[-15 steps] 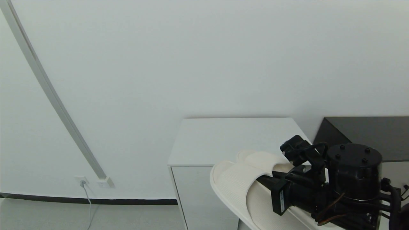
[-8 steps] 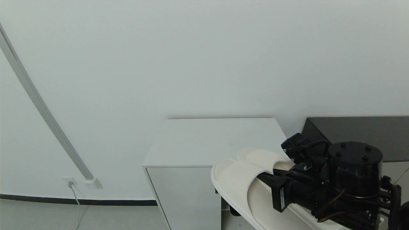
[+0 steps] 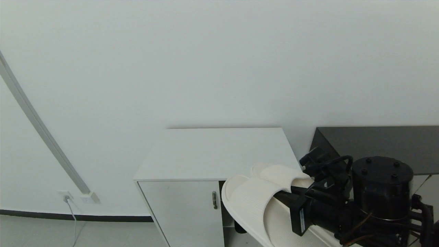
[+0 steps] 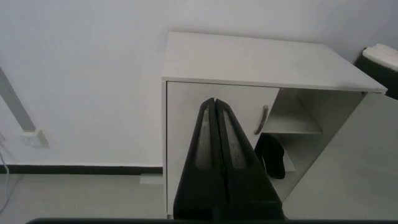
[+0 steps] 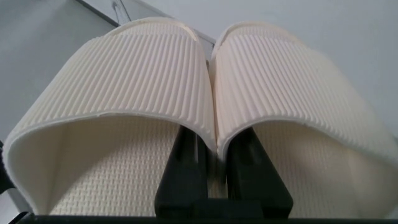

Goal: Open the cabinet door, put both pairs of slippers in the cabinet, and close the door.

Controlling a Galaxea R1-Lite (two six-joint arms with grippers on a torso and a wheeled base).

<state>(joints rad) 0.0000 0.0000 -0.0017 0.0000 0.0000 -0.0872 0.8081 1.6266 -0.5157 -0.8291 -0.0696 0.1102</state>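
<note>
The white cabinet stands against the wall, its left door closed, with a metal handle. Its right door is swung open, showing shelves. A dark pair of slippers lies inside on a shelf, and the dark pair also peeks out below the cream ones. My right gripper is shut on a cream ribbed pair of slippers, clamping their inner sides together, in front of the open compartment. My left gripper hangs shut and empty, facing the closed left door.
A dark counter adjoins the cabinet on the right. On the left wall run a slanted grey duct and a socket with a cable hanging to the grey floor.
The head camera has swung, so the cabinet has slid left in the picture; its handle and open right compartment have come into sight. The cream slippers stay held in my right gripper.
</note>
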